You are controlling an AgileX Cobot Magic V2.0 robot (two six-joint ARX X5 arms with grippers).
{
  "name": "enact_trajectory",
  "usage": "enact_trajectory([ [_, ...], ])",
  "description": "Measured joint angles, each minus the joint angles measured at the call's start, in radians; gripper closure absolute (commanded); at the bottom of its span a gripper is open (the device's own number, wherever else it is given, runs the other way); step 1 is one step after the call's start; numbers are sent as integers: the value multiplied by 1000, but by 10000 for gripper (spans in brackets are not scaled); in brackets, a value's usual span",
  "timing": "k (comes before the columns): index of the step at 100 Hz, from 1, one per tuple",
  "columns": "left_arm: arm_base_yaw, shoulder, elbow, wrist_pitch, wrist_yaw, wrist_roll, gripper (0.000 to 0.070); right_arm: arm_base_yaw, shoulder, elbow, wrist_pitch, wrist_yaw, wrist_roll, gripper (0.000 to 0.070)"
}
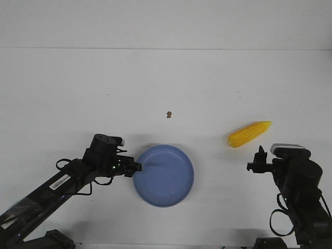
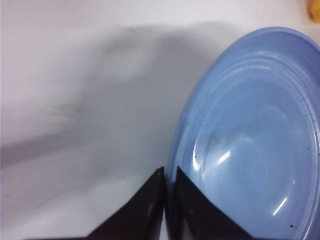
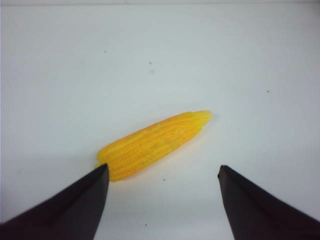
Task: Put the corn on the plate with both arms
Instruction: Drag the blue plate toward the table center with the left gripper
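Note:
The periwinkle-blue plate [image 1: 164,175] is held a little above the white table near the front. My left gripper [image 1: 138,167] is shut on the plate's left rim; in the left wrist view the two black fingers [image 2: 150,210] pinch the plate's [image 2: 250,150] edge. The yellow corn [image 1: 249,134] lies on the table to the right of the plate, its tip pointing far-right. My right gripper [image 1: 258,155] is open and empty, just in front of the corn. In the right wrist view the corn [image 3: 152,145] lies ahead of the spread fingers [image 3: 75,210], its blunt end by one fingertip.
A tiny brown speck [image 1: 169,114] sits on the table beyond the plate. The table's [image 1: 78,93] far edge meets a white wall. The corn's blunt end shows at a corner of the left wrist view [image 2: 315,10].

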Motion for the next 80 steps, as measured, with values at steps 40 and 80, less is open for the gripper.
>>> enact_trajectory([
  [40,-36,125,-6,58,-12,-23,689,0,0,0,0,0,0,235],
  [80,-40,145,-6,58,-11,-26,421,0,0,0,0,0,0,235],
])
